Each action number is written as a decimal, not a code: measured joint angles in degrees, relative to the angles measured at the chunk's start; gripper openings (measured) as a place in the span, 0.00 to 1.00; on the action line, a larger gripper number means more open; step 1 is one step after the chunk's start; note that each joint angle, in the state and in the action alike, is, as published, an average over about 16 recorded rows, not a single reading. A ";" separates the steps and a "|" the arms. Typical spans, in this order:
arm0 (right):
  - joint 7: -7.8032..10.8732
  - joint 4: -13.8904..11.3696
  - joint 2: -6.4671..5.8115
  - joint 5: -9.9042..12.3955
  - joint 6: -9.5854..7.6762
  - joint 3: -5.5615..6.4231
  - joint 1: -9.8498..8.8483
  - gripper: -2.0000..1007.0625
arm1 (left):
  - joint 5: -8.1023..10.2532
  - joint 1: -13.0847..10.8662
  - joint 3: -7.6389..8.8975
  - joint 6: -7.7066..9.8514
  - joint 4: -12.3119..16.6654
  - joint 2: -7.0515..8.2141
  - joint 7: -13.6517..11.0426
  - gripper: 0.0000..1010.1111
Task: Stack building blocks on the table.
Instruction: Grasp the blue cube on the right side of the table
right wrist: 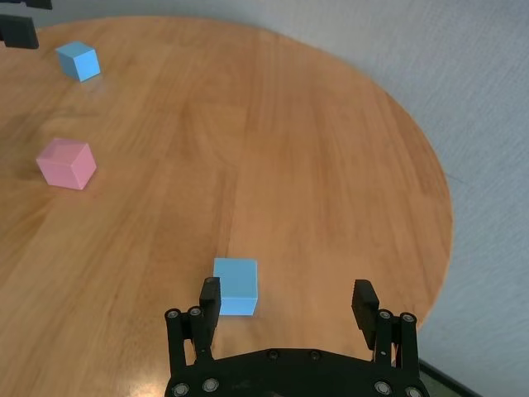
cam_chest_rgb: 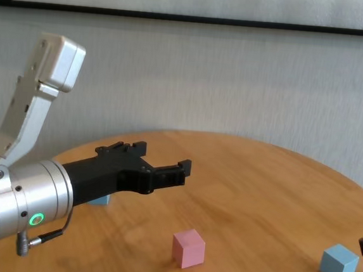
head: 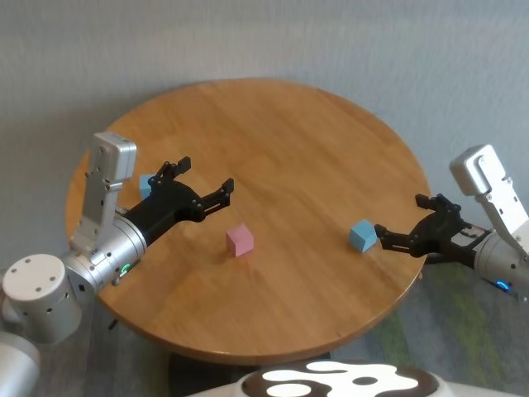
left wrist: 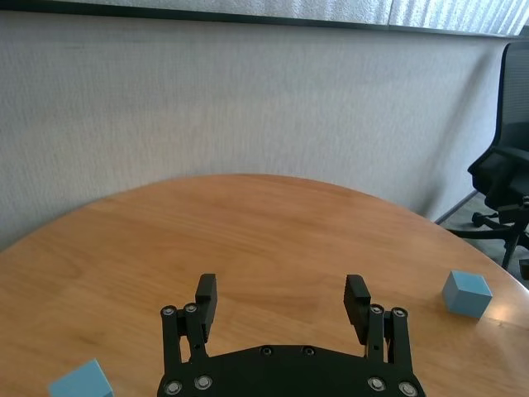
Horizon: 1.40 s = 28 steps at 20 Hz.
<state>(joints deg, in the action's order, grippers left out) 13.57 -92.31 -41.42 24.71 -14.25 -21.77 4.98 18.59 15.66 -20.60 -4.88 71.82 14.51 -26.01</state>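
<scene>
Fingers spread wide and empty on both the left gripper [head: 201,184] and right gripper [head: 405,223]; pink block [head: 240,240] mid-table [head: 289,132], blue blocks [head: 362,236] [head: 146,185] near opposite edges. Nothing stacked yet.

On the table [head: 273,149] there are three building blocks in total. One is a pink block [head: 240,240], lying near the middle of the table, a little toward the robot. Two are blue: the first blue block [head: 361,236] sits close to the table's right edge, and the second blue block [head: 146,185] sits close to the table's left edge, partly hidden. All three lie apart on the table, none on another. There is one table.
</scene>
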 joint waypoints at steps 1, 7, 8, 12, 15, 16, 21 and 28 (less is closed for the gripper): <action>0.31 0.43 0.05 -0.49 0.27 -0.24 0.16 1.00 | 0.00 0.00 0.00 0.00 0.00 0.00 -0.02 0.99; 1.66 2.77 1.13 -2.86 1.58 -1.31 1.30 1.00 | 0.03 0.02 -0.02 0.01 -0.03 0.00 -0.08 0.99; 1.84 3.08 1.36 -3.16 1.74 -1.44 1.48 1.00 | 0.03 0.03 -0.02 0.01 -0.03 0.00 -0.09 0.99; 2.44 4.30 2.42 -4.22 2.02 -1.87 2.25 1.00 | 0.05 0.04 -0.03 0.01 -0.04 0.00 -0.12 0.99; 2.89 5.08 3.23 -4.74 1.70 -2.08 2.81 1.00 | 0.06 0.05 -0.03 0.01 -0.04 0.00 -0.14 0.99; 3.06 5.31 3.51 -4.82 1.46 -2.12 2.99 1.00 | 0.06 0.05 -0.03 0.01 -0.04 0.00 -0.14 0.99; 3.90 6.30 4.84 -4.84 -0.48 -2.15 3.76 1.00 | 0.07 0.06 -0.03 0.01 -0.04 0.00 -0.16 0.99; 4.76 7.31 6.45 -4.32 -3.93 -1.73 4.45 1.00 | 0.07 0.06 -0.03 0.01 -0.04 0.00 -0.16 0.99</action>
<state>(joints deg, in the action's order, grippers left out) 18.33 -85.00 -34.97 20.39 -18.17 -23.50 9.43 18.66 15.73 -20.63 -4.87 71.77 14.51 -26.18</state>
